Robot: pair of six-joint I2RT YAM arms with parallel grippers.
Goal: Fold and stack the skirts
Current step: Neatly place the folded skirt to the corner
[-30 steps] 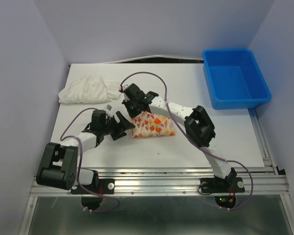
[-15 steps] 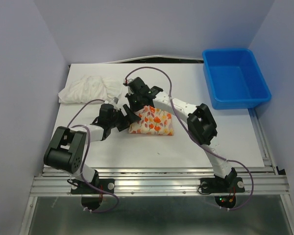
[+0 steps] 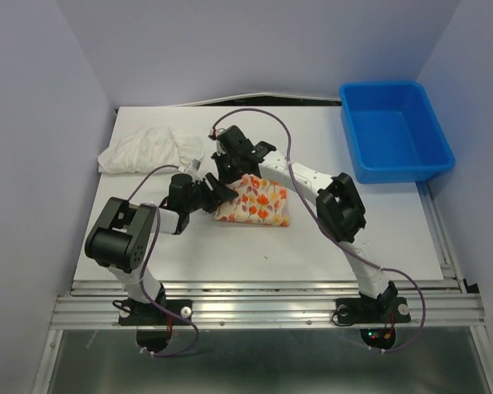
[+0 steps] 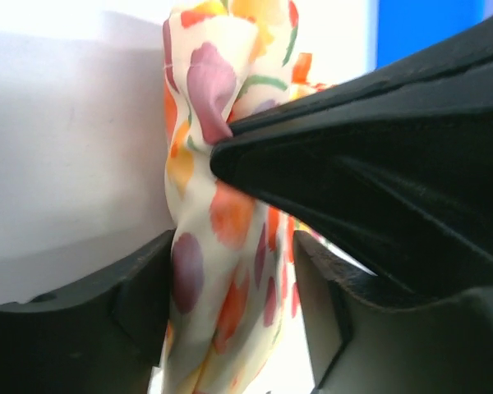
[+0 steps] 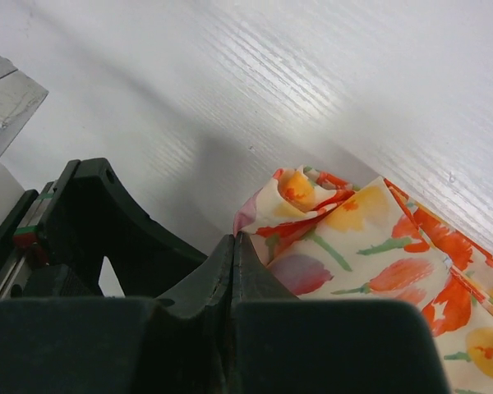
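printed skirt (image 3: 261, 205): mid-counter (image 3: 378, 226), left end lifted | right jaws: closed, pinching that end | left jaws: apart, straddling same fold | white skirt (image 3: 146, 151): heaped near far-left corner

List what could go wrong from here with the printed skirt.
1. The right gripper is shut on only a small bunched corner of the printed skirt. A pull could slip it free or drag the cloth out of shape.
2. The left gripper has its jaws apart around that same bunch, right beside the right gripper's tip. Closing there might knock that tip or grab too little cloth.
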